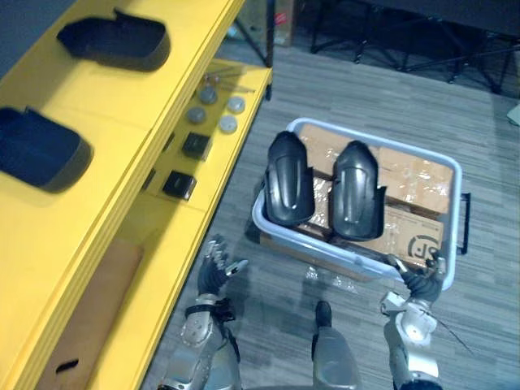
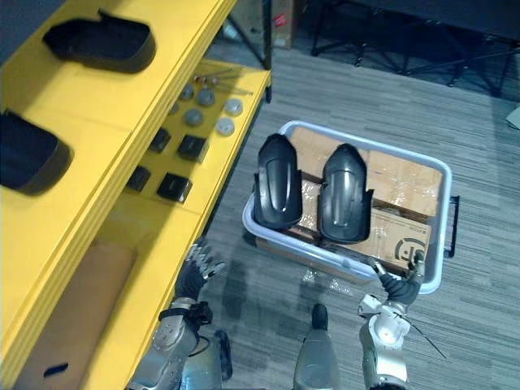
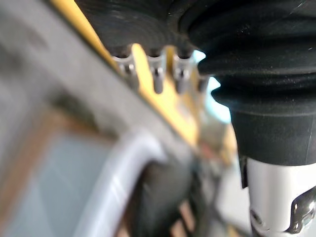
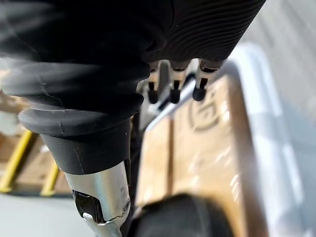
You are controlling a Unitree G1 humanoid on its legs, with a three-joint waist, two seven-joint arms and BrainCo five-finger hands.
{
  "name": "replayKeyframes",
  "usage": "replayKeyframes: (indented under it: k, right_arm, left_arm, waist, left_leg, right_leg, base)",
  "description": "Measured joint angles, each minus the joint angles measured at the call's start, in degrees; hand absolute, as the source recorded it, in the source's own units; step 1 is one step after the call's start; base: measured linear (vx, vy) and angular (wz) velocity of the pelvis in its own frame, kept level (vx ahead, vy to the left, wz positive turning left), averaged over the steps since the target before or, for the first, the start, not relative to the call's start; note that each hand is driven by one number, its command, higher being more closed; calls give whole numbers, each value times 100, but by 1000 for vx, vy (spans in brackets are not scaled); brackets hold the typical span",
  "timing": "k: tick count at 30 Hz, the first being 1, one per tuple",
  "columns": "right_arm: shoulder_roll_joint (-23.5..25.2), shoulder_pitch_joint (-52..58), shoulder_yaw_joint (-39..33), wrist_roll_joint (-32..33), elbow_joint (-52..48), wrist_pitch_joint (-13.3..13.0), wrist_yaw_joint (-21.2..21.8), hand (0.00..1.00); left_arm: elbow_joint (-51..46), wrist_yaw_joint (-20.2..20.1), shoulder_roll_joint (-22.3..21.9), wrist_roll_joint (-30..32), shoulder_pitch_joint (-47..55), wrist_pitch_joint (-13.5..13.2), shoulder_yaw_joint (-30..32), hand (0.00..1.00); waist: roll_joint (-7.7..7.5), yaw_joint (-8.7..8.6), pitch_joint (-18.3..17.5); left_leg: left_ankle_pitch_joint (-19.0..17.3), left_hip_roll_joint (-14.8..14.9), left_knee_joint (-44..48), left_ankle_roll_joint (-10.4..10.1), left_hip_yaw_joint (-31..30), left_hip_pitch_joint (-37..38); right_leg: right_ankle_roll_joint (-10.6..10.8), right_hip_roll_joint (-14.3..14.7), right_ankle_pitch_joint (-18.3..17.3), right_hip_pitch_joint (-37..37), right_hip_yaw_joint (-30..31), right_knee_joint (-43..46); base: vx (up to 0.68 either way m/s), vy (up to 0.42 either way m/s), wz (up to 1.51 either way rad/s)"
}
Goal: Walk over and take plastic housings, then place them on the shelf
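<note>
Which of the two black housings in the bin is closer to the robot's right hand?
The housing on the robot's right; its twin lies beside it, toward the yellow shelf, farther from the right hand.

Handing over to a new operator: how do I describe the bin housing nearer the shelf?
On the floor right of the yellow shelf stands a pale bin holding cardboard boxes. Two black housings lie side by side on them; yours is the left housing, nearest the shelf, not the right housing.
</note>
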Motion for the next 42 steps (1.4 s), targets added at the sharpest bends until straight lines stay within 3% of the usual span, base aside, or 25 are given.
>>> replayKeyframes:
  k: [4, 10, 13, 22, 27, 28, 35, 42]
  right_arm:
    - [-732, -930, -214, 331, 1004, 4, -408, 0]
    - [-1444, -1867, -433, 437, 1549, 59, -664, 0]
    - [-1830, -2285, -442, 462, 1929, 283, -605, 0]
    - [-2720, -3430, 62, 801, 3491, 1291, 285, 0]
    - [-3325, -4005, 333, 861, 4157, 1589, 683, 0]
    - [-3478, -4171, 368, 858, 4355, 1627, 858, 100]
    - [-4449, -4489, 993, 347, 4748, 2078, 1430, 100]
    - [-4821, -4479, 1375, -298, 4662, 2604, 1649, 100]
  left_arm:
    - [650, 2, 120, 292, 33, -13, 28, 0]
    - [1641, -158, 55, 183, 85, -90, 53, 0]
    - [2116, -345, -20, 20, 130, -277, 96, 0]
    - [2444, -780, -51, -295, -63, -875, 152, 0]
    - [2433, -882, -74, -673, -311, -916, -283, 0]
    - [2423, -877, -75, -710, -370, -916, -339, 0]
    - [2252, -735, -60, -1193, -678, -775, -491, 0]
    - [2100, -778, -177, -1398, -743, -815, -348, 0]
  waist:
    - [72, 266, 88]
    - [158, 416, 251]
    - [252, 448, 304]
    - [551, 576, 653]
    - [761, 723, 744]
    - [792, 758, 755]
    - [852, 1017, 734]
    - [853, 1152, 732]
  left_leg:
    - [83, -52, 77, 7, -283, -322]
    - [192, -153, 69, 14, -468, -637]
    - [198, -201, 98, 24, -471, -695]
    - [168, -226, 523, 75, -612, -1203]
    - [88, -254, 937, 155, -669, -1663]
    - [88, -269, 1014, 157, -702, -1807]
    - [80, -377, 1465, 178, -883, -2655]
    - [17, -376, 1782, 246, -964, -3018]
  right_leg:
    - [3, -6, 62, -50, -226, -63]
    - [14, -67, 85, -243, -416, -42]
    - [15, -122, 85, -319, -434, 14]
    - [-14, -194, -86, -897, -489, 691]
    - [36, -244, -59, -1240, -481, 878]
    - [49, -249, -42, -1340, -483, 903]
    - [25, -406, -135, -2186, -596, 1562]
    - [17, -481, -309, -2579, -619, 2067]
  base:
    - [-72, 23, 34]
    - [-9, 15, 17]
    - [16, 24, 3]
    - [-41, 8, 3]
    - [-110, 84, -1]
    - [-96, 80, 3]
    - [-67, 57, 7]
    - [-48, 11, 4]
